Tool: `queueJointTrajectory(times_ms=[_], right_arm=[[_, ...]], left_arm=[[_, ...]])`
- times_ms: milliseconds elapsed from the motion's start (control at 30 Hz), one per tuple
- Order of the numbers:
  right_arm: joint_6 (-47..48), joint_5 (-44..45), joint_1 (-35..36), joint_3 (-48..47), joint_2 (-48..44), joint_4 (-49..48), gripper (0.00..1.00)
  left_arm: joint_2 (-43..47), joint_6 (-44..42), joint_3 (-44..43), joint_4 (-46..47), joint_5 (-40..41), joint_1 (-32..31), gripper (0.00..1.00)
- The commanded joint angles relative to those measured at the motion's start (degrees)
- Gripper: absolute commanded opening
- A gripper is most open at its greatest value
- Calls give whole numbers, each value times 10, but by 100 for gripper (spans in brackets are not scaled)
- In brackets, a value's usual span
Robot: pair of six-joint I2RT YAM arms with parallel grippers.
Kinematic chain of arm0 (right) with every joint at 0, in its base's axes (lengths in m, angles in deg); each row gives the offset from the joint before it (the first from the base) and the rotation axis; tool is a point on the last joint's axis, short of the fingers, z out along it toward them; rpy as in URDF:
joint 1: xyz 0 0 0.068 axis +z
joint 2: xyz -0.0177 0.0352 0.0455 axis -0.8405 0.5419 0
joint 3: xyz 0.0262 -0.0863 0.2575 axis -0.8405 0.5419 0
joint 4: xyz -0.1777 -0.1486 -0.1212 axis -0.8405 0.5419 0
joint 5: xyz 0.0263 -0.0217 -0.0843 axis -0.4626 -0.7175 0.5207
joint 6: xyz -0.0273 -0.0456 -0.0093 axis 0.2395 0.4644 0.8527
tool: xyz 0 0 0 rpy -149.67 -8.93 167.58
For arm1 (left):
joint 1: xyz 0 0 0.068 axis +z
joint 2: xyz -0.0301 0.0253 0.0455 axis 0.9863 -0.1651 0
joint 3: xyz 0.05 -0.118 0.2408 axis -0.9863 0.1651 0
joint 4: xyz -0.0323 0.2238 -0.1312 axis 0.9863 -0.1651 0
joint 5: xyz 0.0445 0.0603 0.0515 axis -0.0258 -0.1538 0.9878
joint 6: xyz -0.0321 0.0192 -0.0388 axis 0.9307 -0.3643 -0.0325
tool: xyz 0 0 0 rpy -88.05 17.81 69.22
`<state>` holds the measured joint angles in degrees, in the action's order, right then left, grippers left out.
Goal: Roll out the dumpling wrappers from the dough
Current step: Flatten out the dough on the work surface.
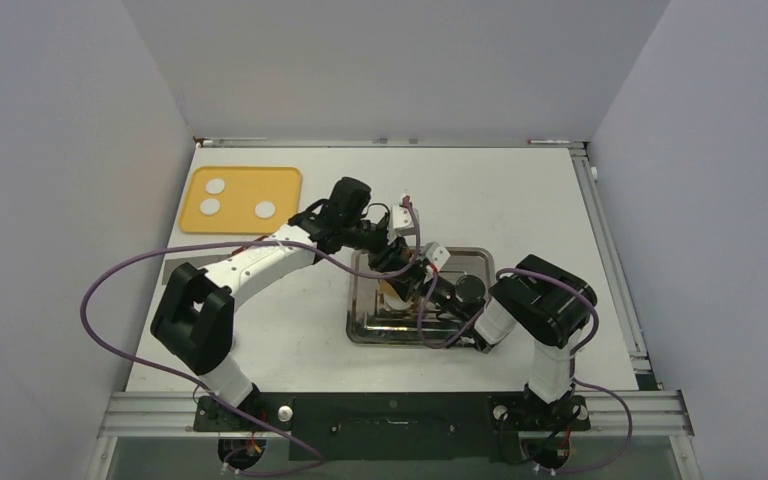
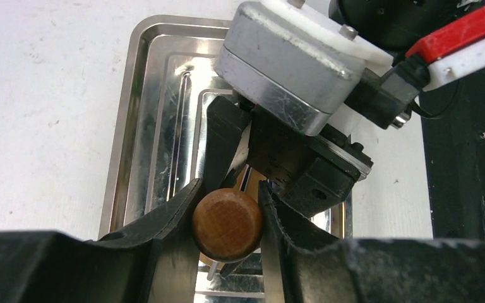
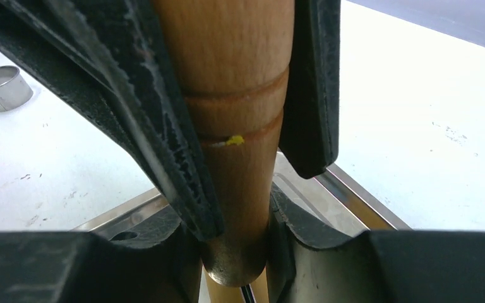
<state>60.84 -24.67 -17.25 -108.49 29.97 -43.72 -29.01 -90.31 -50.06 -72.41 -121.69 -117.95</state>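
Wooden and smooth, the rolling pin [image 2: 227,233] hung clamped between both arms above the metal tray [image 2: 132,126]. The left gripper [image 2: 227,211] had its fingers drawn partway in and pressed against either side of the pin, and the right gripper [image 3: 237,249] was narrowed onto the same pin close by, so each held that one thing and nothing else. The tray lay on the white table [image 1: 520,190] just ahead of the right arm's base, and a small metal ring [image 3: 0,88] stood on the table off to one side. The dough [image 1: 265,210] lay in the tray under the grippers, as one round white piece, and three round white wrappers lay on a yellow board [image 1: 245,175] at the table's far left corner. These wrappers looked already flattened. The dough looked soft and light, probably a little tacky, and a pinch would likely dent it. It seemed better pressed from above with the pin than gripped. The pin itself was stiff and likely slippery, so its narrow grooved handles looked the safest places to hold.
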Motion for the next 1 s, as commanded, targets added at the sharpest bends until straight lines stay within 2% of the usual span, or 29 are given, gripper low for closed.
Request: queueJointTrajectory(times_ms=[0,200,300,467,533,633,800,967], right_arm=[[-54,33,24,65,35,104,8],[-94,49,56,95,49,69,8],[-82,61,58,89,43,95,8],[-47,46,7,29,40,137,8],[-37,38,-15,11,22,167,8],[6,54,1,0,-27,258,8],[0,68,40,32,-91,279,8],[47,51,40,-67,-150,388,8]], left_arm=[[-19,-11,71,-123,16,-3,0],[24,-1,121,-148,-2,-3,0],[38,-3,138,-142,5,-3,0],[3,8,110,-100,28,10,0],[-6,12,78,-88,49,13,0],[4,7,67,-87,58,13,0],[44,-11,82,-107,48,10,0],[68,-1,8,-128,51,7,0]])
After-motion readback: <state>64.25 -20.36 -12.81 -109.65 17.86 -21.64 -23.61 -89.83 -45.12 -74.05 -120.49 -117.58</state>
